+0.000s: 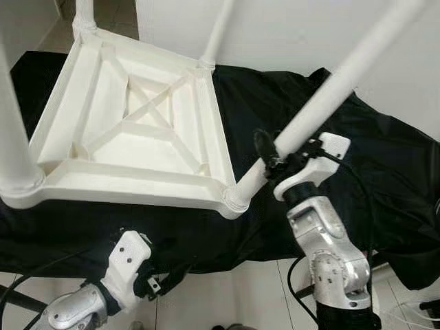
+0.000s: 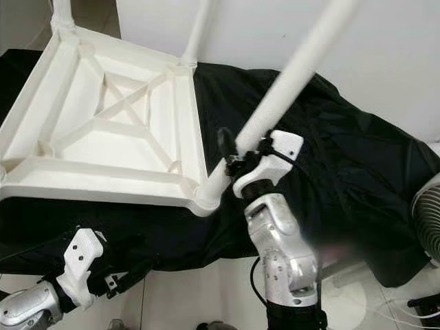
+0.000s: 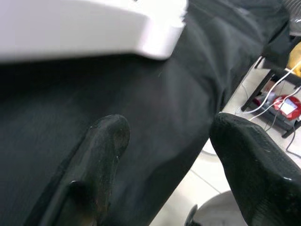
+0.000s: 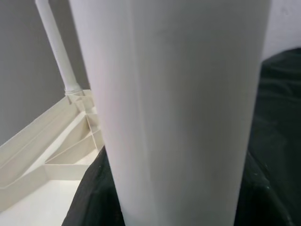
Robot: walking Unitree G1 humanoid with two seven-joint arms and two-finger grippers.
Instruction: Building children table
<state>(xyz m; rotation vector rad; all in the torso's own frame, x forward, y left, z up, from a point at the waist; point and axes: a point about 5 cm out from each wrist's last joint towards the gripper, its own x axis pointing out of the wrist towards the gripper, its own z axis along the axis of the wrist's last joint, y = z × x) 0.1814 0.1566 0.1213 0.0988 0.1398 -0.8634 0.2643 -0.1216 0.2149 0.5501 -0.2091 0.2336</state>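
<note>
A white children's table (image 1: 124, 184) lies upside down on a black cloth (image 1: 385, 172), its ribbed underside facing up. Several white legs stand in its corners. My right gripper (image 1: 271, 155) is shut on the near-right leg (image 1: 330, 93), just above the corner socket (image 1: 235, 198). In the right wrist view that leg (image 4: 178, 113) is very close, with the table frame (image 4: 51, 150) behind it. My left gripper (image 1: 168, 278) hangs open below the table's front edge, holding nothing. Its fingers (image 3: 101, 155) point at the cloth (image 3: 155, 103) under the table's corner (image 3: 155, 42).
The near-left leg (image 1: 14, 137) rises close to my head camera. A white wall (image 1: 309, 27) stands behind the cloth-covered surface. White floor tiles (image 1: 240, 295) lie below. A red device with cables (image 3: 284, 106) sits on a low black rack, and a ribbed grey round object (image 2: 427, 220) is at the right.
</note>
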